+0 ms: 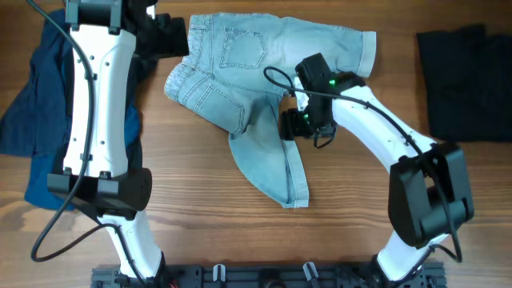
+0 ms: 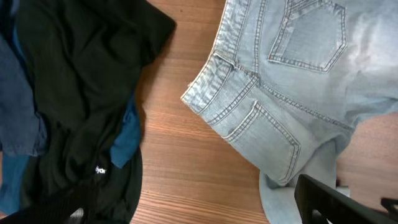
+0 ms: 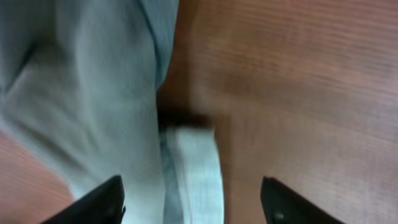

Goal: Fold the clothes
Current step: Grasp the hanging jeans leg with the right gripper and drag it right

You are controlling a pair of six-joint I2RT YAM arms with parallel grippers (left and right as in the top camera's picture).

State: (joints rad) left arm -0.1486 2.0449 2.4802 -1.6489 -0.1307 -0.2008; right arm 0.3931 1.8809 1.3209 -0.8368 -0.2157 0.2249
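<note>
Right claw (image 3: 193, 205) low over the denim shorts (image 1: 256, 72), left arm (image 1: 100, 104) stretched long over the heap of clothes.

The right arm (image 1: 384, 128) comes in from the near right corner, elbow bent and wrist tipped down at the middle of the desk (image 1: 200, 232). Its fingers (image 3: 102, 199) stand apart either side of a pale hem edge (image 3: 193, 168) and grip nothing, though that view is blurred. The shorts lie pockets-up at the far middle of the desk, one leg trailing towards the near edge. The left arm reaches straight out to the far side. The left claw (image 1: 168, 36) is spread wide and empty, just beside the waistband and above a black garment (image 2: 81, 81) lying on blue ones (image 1: 36, 112). A dark folded garment (image 1: 464, 80) sits well apart at the far right.
</note>
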